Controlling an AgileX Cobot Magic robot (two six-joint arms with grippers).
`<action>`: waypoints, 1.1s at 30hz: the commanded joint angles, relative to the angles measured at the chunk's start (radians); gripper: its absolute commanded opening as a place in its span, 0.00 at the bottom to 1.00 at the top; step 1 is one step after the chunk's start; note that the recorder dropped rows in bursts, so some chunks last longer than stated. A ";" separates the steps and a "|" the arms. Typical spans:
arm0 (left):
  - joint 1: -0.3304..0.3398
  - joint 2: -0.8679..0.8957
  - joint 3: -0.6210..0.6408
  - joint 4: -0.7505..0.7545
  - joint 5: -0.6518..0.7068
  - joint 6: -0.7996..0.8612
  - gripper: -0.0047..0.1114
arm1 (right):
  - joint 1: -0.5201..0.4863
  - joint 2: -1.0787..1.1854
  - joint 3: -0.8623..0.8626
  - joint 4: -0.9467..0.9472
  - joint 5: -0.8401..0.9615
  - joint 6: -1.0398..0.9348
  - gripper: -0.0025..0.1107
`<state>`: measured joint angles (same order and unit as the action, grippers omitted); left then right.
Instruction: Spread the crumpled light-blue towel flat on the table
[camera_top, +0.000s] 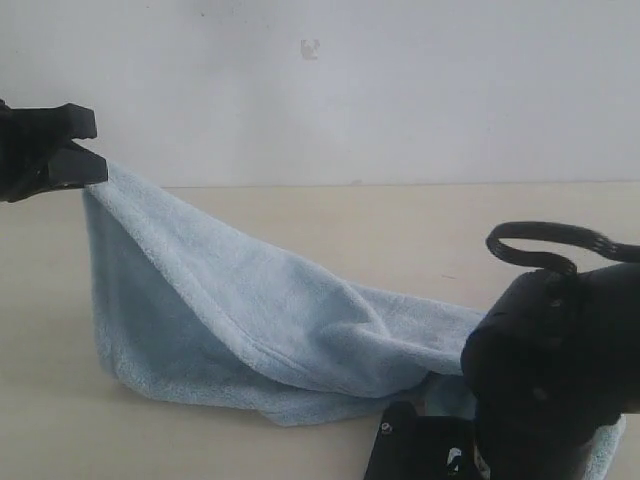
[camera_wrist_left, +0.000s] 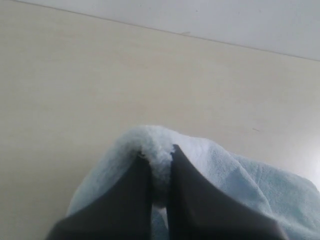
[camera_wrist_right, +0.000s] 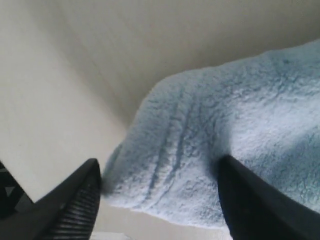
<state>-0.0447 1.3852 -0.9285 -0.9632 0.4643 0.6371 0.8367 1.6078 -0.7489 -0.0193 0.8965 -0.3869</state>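
Observation:
The light-blue towel (camera_top: 250, 320) hangs like a sloped tent, lifted at its far-left corner and trailing down onto the table (camera_top: 350, 230) toward the lower right. My left gripper (camera_top: 88, 160) is shut on that raised corner; in the left wrist view a tuft of towel (camera_wrist_left: 157, 160) is pinched between the dark fingers (camera_wrist_left: 135, 200). My right gripper (camera_wrist_right: 160, 172) stands open low over the towel's near-right end, its two fingers (camera_wrist_right: 75, 200) apart with the fluffy towel (camera_wrist_right: 215, 155) between and beyond them. The right arm's body hides that end in the exterior view.
The right arm (camera_top: 560, 370) with its looped cable (camera_top: 545, 240) fills the lower right corner. A plain white wall (camera_top: 350, 90) rises behind the table's far edge. Bare tabletop lies behind and left of the towel.

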 joint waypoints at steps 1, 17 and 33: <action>0.004 -0.013 -0.003 0.012 0.011 -0.009 0.08 | 0.000 0.011 -0.001 -0.016 -0.062 0.019 0.58; 0.004 -0.013 -0.003 0.011 0.035 -0.006 0.08 | -0.002 -0.064 -0.001 -0.309 -0.038 0.422 0.02; 0.004 -0.122 -0.003 0.186 0.073 -0.084 0.08 | -0.139 -0.769 -0.001 -0.516 0.312 0.616 0.02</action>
<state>-0.0447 1.3101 -0.9285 -0.8479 0.5186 0.6119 0.7390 0.9296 -0.7473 -0.5426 1.1789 0.2435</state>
